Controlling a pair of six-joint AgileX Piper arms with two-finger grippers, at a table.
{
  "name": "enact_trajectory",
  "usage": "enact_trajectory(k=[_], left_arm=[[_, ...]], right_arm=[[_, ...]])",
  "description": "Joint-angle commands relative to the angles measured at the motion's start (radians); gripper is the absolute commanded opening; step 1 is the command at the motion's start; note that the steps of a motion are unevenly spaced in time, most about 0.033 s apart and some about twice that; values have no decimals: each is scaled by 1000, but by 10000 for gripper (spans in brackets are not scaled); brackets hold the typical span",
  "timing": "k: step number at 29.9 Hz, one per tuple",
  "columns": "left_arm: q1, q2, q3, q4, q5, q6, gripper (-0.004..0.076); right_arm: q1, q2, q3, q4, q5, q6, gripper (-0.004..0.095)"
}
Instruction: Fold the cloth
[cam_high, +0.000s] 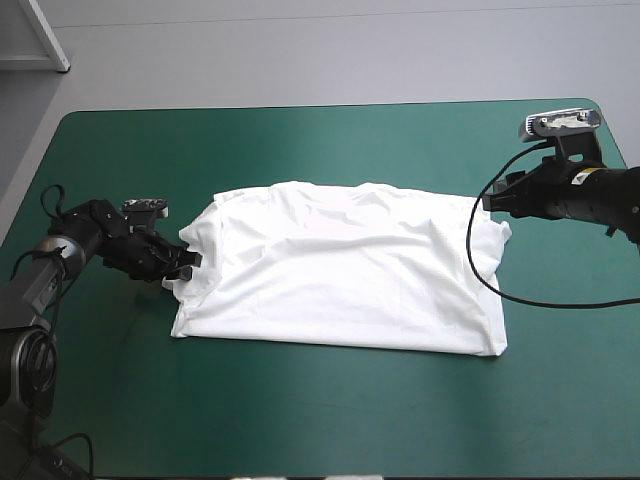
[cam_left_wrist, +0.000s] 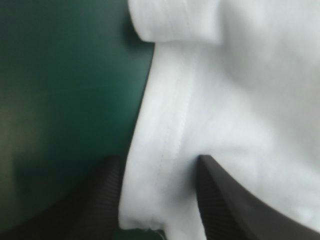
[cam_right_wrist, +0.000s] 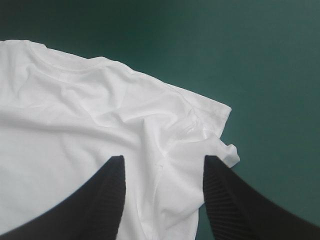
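Note:
The white T-shirt (cam_high: 345, 265) lies spread flat across the middle of the teal-green table, wrinkled, with its sides partly turned in. My left gripper (cam_high: 188, 265) sits low at the shirt's left edge. In the left wrist view its black fingers (cam_left_wrist: 107, 200) stand apart, open, and a hemmed edge of the T-shirt (cam_left_wrist: 165, 150) runs between them. My right gripper (cam_high: 487, 200) hovers at the shirt's far right corner. It is open too, and a bunched sleeve of the T-shirt (cam_right_wrist: 170, 150) lies on the table below its fingers (cam_right_wrist: 225, 200).
The teal-green cover (cam_high: 330, 420) shows as a broad band on every side of the shirt, widest toward the near edge. The table's far edge (cam_high: 320, 106) runs behind the shirt.

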Motion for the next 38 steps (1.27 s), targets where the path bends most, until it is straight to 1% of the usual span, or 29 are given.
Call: enact_trajectory(k=[1, 5, 10, 15, 21, 26, 30, 35, 36, 37, 38], left_arm=[[-5, -15, -16, 33, -8, -25, 221], [-5, -15, -16, 35, 2, -20, 19], [-5, -44, -18, 32, -7, -13, 19], [-27, -133, -18, -37, -22, 15, 19], [-134, -213, -18, -51, -30, 19, 19], [-246, -209, -18, -53, -26, 10, 19], [-338, -209, -18, -53, -51, 10, 19], [-387, -205, -18, -35, -80, 13, 22], [-387, -202, -18, -35, -77, 18, 36], [-387, -199, -18, -33, -65, 29, 67], [-387, -198, -18, -33, -51, 44, 117]], right_arm=[[-7, -20, -29, 22, -42, -15, 472], [-7, -20, -29, 22, -40, -15, 472], [-7, -20, -29, 24, -38, -15, 472], [-7, -20, -29, 24, -40, -15, 472], [-7, -20, -29, 22, -40, -15, 472], [-7, -20, -29, 22, -33, -15, 472], [-7, -20, -29, 22, -22, -15, 472], [-7, -20, -29, 26, -13, -15, 472], [-7, -20, -29, 26, -13, -15, 472], [-7, -20, -29, 26, -11, -15, 472], [-7, -20, -29, 26, -11, -17, 472]])
